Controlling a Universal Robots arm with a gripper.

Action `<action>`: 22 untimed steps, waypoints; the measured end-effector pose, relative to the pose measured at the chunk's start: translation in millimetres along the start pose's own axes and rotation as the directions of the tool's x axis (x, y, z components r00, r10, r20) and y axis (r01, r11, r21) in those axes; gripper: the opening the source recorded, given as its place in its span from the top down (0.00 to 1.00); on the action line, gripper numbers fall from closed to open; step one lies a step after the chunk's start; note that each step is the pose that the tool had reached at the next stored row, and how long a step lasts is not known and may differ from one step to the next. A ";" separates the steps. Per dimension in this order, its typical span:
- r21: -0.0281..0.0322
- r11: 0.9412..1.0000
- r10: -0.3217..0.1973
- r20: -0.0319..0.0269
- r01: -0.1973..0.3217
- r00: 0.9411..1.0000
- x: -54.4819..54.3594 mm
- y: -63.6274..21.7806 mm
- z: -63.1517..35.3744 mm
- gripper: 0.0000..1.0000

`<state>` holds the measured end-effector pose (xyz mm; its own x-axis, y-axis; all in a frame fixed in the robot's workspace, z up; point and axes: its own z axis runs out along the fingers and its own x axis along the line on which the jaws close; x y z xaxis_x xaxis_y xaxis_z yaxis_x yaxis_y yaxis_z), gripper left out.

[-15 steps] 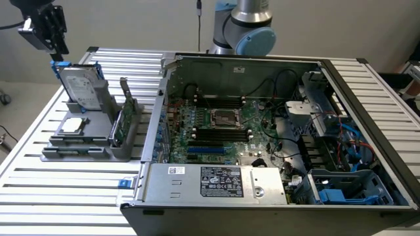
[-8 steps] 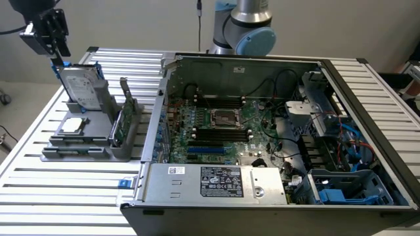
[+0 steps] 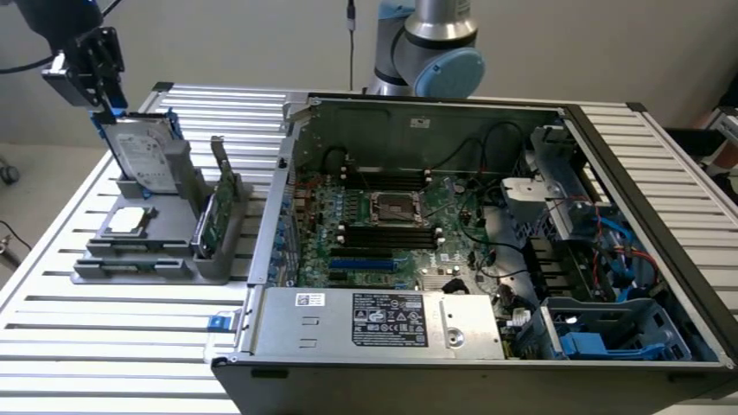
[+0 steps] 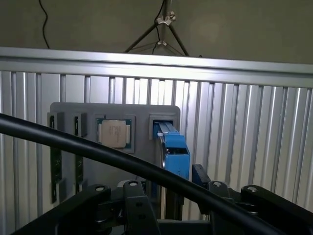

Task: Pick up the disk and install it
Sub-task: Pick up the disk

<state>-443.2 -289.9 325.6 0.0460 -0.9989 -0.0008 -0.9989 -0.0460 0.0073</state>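
Gripper (image 3: 106,111) hangs released, jaws spread astride the top of the upright disk (image 3: 145,157), at ten o'clock in the exterior view.

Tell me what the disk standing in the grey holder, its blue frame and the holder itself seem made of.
The disk looks like metal: a silver-grey casing with a dull sheen, plus a white paper-like label. Its blue frame is probably plastic: even saturated colour, moulded edges. The holder seems to be plastic, flat matte grey without glints, though that's uncertain.
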 end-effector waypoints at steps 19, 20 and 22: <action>0.000 1.000 0.000 0.000 0.000 1.000 -6.8 6.1 34.7 0.52; 0.000 1.000 0.000 0.000 0.000 1.000 -7.0 6.2 36.4 0.52; 0.000 1.000 0.000 0.000 0.000 1.000 -7.0 6.4 38.4 0.52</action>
<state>-450.2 -283.1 287.3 0.0460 -0.9989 -0.0009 -0.9989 -0.0460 0.0073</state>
